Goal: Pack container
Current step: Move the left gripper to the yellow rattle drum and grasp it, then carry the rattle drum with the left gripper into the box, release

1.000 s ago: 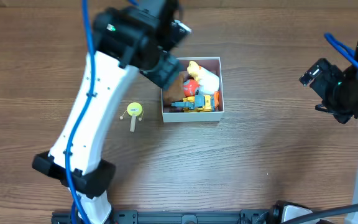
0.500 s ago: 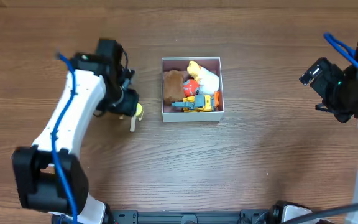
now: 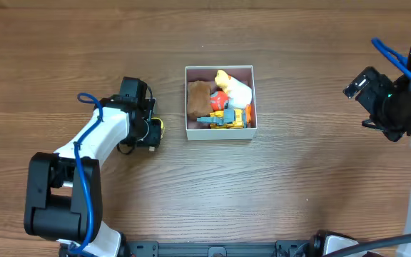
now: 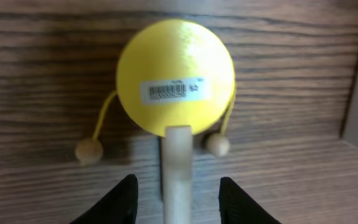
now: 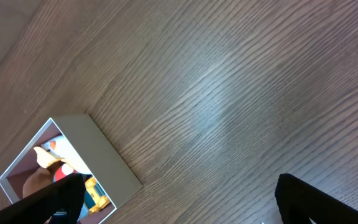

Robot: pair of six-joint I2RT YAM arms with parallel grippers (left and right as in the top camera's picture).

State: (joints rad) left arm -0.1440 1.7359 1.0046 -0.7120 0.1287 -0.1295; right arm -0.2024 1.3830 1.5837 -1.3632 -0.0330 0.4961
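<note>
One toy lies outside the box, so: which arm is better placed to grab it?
Left. Its open fingers straddle the wooden handle of the yellow drum; the right fingers hang far off beyond the container.

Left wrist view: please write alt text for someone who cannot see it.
A yellow disc-shaped toy drum with a barcode sticker lies on the wooden table, its pale wooden handle pointing toward the camera and a bead on a string at each side. The left gripper is open, one black fingertip on either side of the handle.

Barcode sticker (image 4: 175,91) on yellow disc toy (image 4: 176,53), print unreadably small
</note>
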